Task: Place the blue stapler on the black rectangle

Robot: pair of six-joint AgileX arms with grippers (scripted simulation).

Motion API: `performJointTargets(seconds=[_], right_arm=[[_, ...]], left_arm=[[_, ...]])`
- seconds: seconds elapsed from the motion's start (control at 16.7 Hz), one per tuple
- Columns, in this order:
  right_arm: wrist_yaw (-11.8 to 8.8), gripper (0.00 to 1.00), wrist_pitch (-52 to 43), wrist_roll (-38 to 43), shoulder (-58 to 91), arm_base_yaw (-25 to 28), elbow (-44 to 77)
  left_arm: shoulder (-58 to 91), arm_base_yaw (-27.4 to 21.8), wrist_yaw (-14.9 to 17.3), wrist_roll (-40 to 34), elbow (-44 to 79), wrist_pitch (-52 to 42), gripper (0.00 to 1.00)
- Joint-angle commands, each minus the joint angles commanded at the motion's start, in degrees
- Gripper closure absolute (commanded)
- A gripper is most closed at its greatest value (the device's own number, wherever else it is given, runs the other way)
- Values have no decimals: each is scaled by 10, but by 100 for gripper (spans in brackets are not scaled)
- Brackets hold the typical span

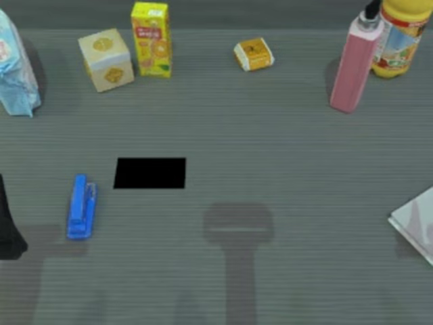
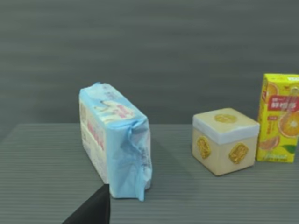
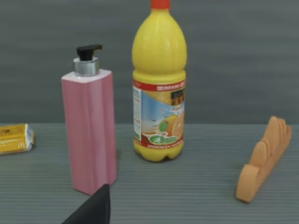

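The blue stapler (image 1: 81, 207) lies on the table at the left, its long side running front to back. The black rectangle (image 1: 149, 172) sits flat just to its right and slightly farther back, apart from it and bare. My left gripper (image 1: 9, 227) shows as a dark shape at the table's left edge, a short way left of the stapler. Its wrist view looks past the stapler, which is out of that view. Only a dark tip of my right gripper (image 3: 96, 210) shows in the right wrist view; it does not appear in the top view.
Along the back stand a pale blue packet (image 1: 15, 68), a cream box (image 1: 105, 59), a yellow juice carton (image 1: 151, 38), a small yellow pack (image 1: 254, 54), a pink pump bottle (image 1: 354, 64) and a yellow bottle (image 1: 399, 37). A pale flat object (image 1: 416, 223) lies at the right edge. An orange ridged piece (image 3: 261, 163) sits near the bottles.
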Motion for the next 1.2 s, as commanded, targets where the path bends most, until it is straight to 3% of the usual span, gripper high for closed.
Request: performJointTargets(seconds=[0.24, 0.48, 1.2], right_arm=[[0, 0, 0, 0, 0, 0, 0], [0, 0, 0, 0, 0, 0, 0], [0, 0, 0, 0, 0, 0, 0]], left_arm=[[17, -3, 1, -3, 17, -13, 0], [125, -15, 1, -17, 121, -87, 0], [803, -72, -3, -85, 630, -477, 0]])
